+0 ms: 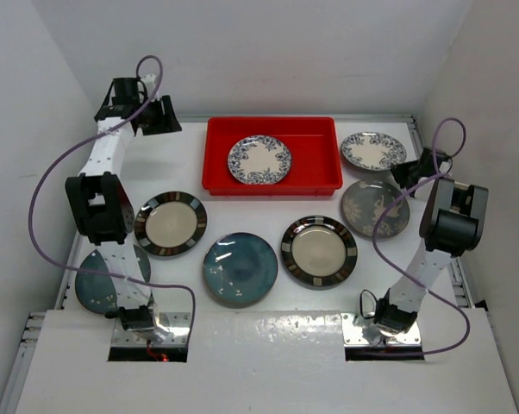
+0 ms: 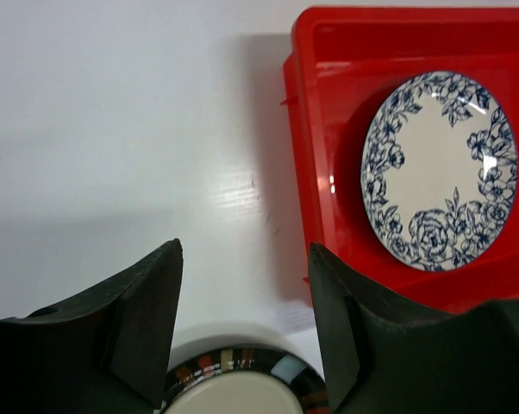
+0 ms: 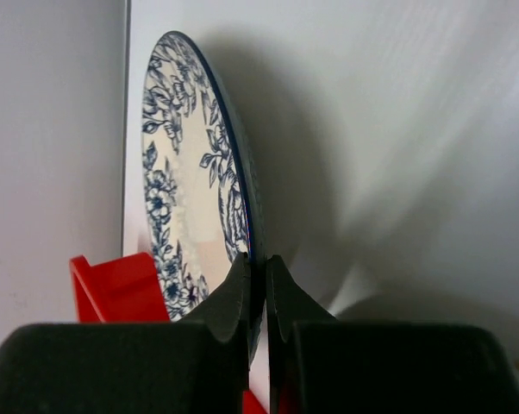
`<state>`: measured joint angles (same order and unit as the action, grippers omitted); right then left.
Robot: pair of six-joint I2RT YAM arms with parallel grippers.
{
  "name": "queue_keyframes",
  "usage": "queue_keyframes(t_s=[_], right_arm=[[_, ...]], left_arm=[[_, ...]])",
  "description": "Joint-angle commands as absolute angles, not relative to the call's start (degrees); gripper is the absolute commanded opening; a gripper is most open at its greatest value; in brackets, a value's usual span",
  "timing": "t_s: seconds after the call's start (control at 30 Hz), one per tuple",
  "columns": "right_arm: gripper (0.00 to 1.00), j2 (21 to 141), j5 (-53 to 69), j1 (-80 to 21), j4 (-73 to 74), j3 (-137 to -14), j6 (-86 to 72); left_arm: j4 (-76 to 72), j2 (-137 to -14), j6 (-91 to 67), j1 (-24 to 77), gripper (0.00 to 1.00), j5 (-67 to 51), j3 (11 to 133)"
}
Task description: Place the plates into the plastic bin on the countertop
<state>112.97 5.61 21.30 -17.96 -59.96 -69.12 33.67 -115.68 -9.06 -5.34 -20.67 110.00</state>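
The red plastic bin (image 1: 272, 177) stands at the back of the white countertop (image 1: 268, 207) with one blue floral plate (image 1: 259, 159) inside it. Right of the bin lies a second blue floral plate (image 1: 373, 151); my right gripper (image 1: 409, 172) is shut on its near rim. The right wrist view shows that plate (image 3: 190, 190) edge-on, its rim pinched in my right gripper (image 3: 258, 263). My left gripper (image 1: 160, 116) hangs open and empty left of the bin. In its wrist view the left gripper (image 2: 245, 250) frames bare countertop, a cream banded plate (image 2: 234, 384) below, the bin (image 2: 328, 172) to the right.
On the countertop lie a dark grey sprig plate (image 1: 376, 207), two cream banded plates (image 1: 171, 223) (image 1: 319, 251), a teal plate (image 1: 240, 269) and another teal plate (image 1: 109, 280) partly under the left arm. White walls stand on three sides.
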Motion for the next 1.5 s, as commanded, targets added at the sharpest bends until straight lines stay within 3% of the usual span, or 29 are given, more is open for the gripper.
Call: queue_keyframes(t_s=[0.0, 0.17, 0.6, 0.77, 1.03, 1.47], right_arm=[[0.00, 104.95, 0.80, 20.04, -30.07, -59.50, -75.07], [0.00, 96.25, -6.84, 17.85, -32.25, -55.38, -73.31], [0.00, 85.61, -8.26, 11.10, -36.73, -49.30, -69.57], [0.00, 85.34, -2.56, 4.94, -35.33, -54.47, -65.83], [0.00, 95.26, 9.58, -7.82, -31.56, -64.06, -64.42], [0.00, 116.19, 15.29, -15.03, -16.09, -79.98, -58.46]], left_arm=[[33.74, -108.91, -9.58, -7.90, 0.62, -24.96, 109.16], [33.75, -106.71, -9.58, -9.57, 0.62, -26.54, 107.49], [34.27, -101.26, -8.00, -12.03, 0.62, -26.99, 102.67], [36.38, -100.03, -4.15, -16.25, 0.74, -24.43, 97.74], [43.15, -103.88, 4.31, -20.73, 0.77, -15.48, 89.92], [43.68, -104.50, 7.56, -24.96, 0.79, -17.67, 84.29]])
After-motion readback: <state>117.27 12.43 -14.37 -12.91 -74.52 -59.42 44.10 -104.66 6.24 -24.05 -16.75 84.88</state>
